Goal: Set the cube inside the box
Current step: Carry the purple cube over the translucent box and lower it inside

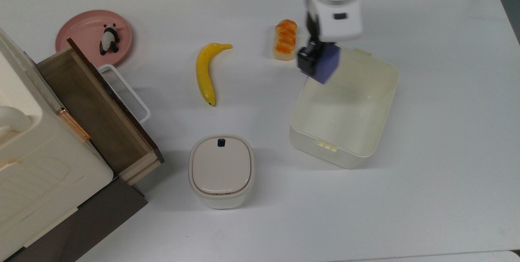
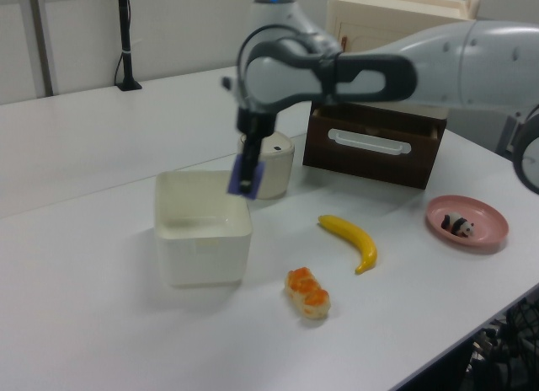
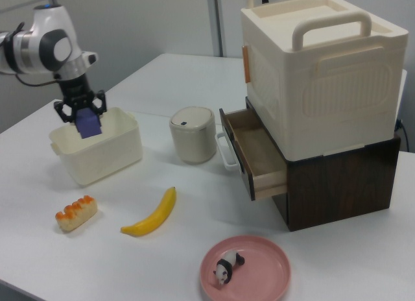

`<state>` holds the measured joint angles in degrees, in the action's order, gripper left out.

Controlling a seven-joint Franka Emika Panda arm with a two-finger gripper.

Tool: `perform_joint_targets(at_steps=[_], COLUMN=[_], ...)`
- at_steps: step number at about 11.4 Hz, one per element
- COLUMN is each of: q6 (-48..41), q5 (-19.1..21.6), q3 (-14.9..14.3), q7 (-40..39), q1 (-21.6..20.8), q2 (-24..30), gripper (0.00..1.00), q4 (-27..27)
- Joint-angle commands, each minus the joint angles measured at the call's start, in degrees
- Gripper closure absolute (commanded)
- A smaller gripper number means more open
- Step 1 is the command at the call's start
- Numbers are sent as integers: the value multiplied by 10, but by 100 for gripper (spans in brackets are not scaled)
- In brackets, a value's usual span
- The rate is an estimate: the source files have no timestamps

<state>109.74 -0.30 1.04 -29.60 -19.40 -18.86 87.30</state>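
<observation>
Purple-blue cube [image 1: 325,66] gripped between the gripper's [image 1: 315,62] closed fingers, held in the air above the box's [image 1: 345,156] far-left corner in the top view.

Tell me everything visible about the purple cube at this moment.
The cube is a small, solid purple-blue block with matte faces and crisp edges. It is off the table, clamped between the black fingers of the gripper, which close on two opposite faces. It hangs slightly tilted in the top view, above the rim of the box at the end nearest the bread roll. In the left view it sits over the box's far right corner. Nothing else touches it.
</observation>
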Motion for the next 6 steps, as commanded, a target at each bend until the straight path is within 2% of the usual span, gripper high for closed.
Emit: perform_joint_targets(at_steps=[1,2,4,6], q6=[56,67,67,48], q5=[-22,-30,-34,-31], q3=[-5,-5,-6,-6], q7=[105,121,123,124], q1=[-63,-66,-63,-50], q2=[-59,-66,-65,-11], gripper=[11,0,0,0], q4=[-28,-28,-28,-17])
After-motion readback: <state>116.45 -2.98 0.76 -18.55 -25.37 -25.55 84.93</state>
